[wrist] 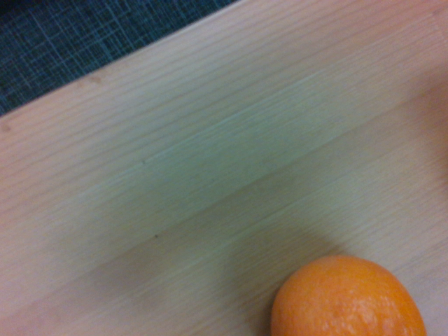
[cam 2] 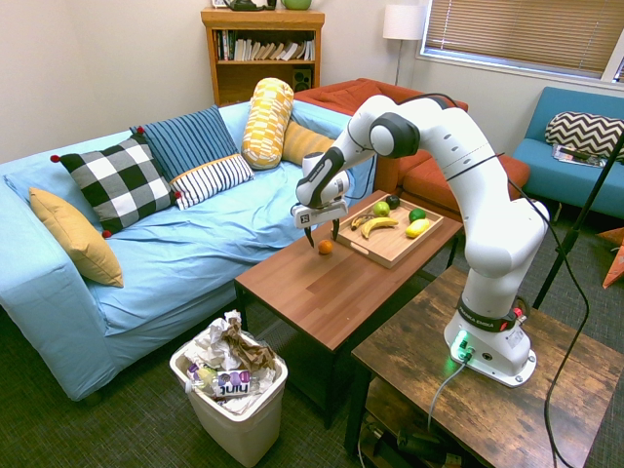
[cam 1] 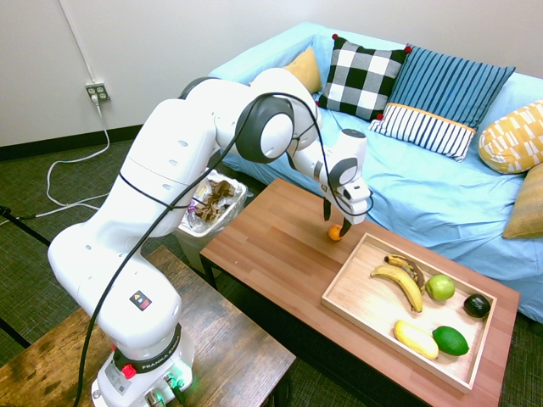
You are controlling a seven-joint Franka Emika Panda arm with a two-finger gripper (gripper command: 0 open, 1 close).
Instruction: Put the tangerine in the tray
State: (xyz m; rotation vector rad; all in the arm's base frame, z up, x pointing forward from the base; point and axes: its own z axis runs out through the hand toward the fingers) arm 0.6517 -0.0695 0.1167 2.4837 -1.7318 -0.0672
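- First exterior view: reddish-brown table (cam 1: 280,254) before a blue sofa (cam 1: 407,182); the tangerine (cam 1: 335,232) sits at the table's sofa-side edge, just outside the tray (cam 1: 348,297).
- Second exterior view: gripper (cam 2: 321,234) just above the tangerine (cam 2: 326,247), fingers parted.
- Wrist view: tangerine (wrist: 348,297) on wood.

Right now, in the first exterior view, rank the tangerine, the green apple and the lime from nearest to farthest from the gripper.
1. Tangerine: on the table just below the gripper, outside the tray.
2. Green apple: in the tray, beside the bananas.
3. Lime: in the tray, towards its far corner.
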